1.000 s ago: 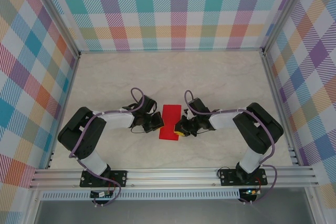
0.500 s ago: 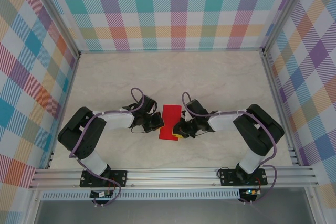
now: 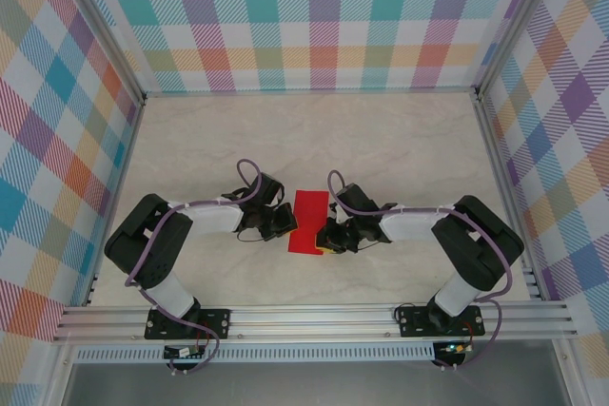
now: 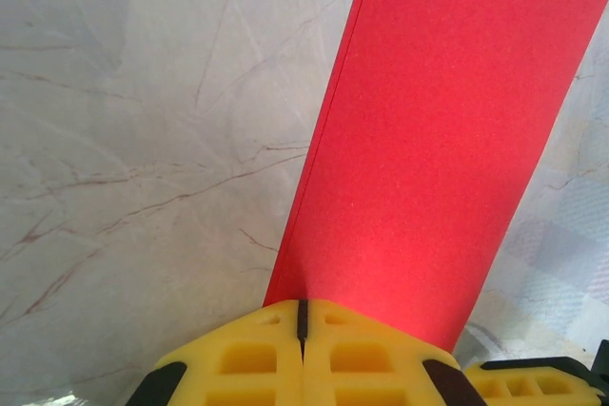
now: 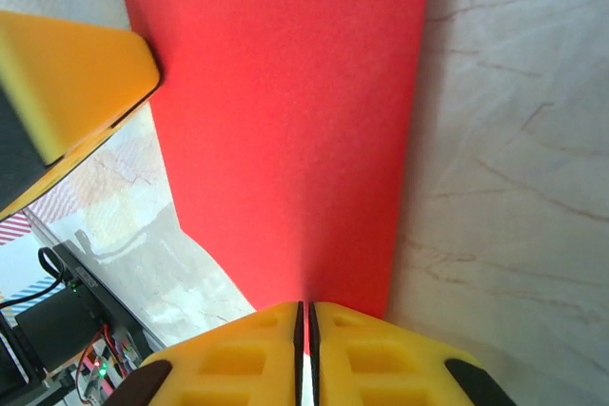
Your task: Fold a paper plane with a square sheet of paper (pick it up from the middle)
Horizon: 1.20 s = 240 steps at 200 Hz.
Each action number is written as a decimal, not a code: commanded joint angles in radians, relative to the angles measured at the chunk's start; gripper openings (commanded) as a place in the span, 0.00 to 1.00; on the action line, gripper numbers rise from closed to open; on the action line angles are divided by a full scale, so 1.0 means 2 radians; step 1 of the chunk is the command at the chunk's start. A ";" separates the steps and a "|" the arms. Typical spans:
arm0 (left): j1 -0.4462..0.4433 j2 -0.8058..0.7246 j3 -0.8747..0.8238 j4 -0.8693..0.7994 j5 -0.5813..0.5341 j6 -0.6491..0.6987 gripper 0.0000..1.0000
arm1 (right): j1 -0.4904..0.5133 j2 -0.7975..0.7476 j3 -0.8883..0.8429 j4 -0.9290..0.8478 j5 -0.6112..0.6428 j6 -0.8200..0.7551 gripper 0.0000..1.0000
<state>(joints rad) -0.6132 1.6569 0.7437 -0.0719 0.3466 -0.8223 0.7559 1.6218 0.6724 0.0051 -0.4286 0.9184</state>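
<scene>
paper (image 3: 308, 221): folded red strip, mid counter (image 3: 381, 140), between both grippers
long axis: near-to-far, slight tilt
left gripper (image 4: 302, 316): clamped on paper's left edge
right gripper (image 5: 305, 316): clamped on paper's right edge

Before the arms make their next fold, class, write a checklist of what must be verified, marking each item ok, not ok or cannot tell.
1. Left gripper shut on the thin bright red paper sheet: ok.
2. Right gripper shut on the sheet's opposite side: ok.
3. Paper untorn where visible: ok.
4. Pointed plane shape formed: not ok, it is a flat strip.
5. Paper lifted off the pale marbled tabletop: cannot tell.
</scene>
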 commanded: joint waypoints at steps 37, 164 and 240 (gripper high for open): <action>-0.004 0.046 -0.037 -0.091 -0.065 -0.004 0.00 | 0.007 0.010 -0.021 -0.026 0.012 -0.020 0.13; -0.005 0.028 -0.016 -0.096 -0.052 0.023 0.00 | -0.025 0.081 0.174 -0.100 0.085 -0.145 0.13; -0.006 -0.029 0.008 -0.087 -0.029 0.046 0.13 | -0.045 0.135 0.213 -0.142 0.124 -0.143 0.13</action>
<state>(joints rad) -0.6147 1.6424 0.7639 -0.1230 0.3340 -0.7570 0.6640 1.8988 1.1053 -0.2260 -0.2276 0.6380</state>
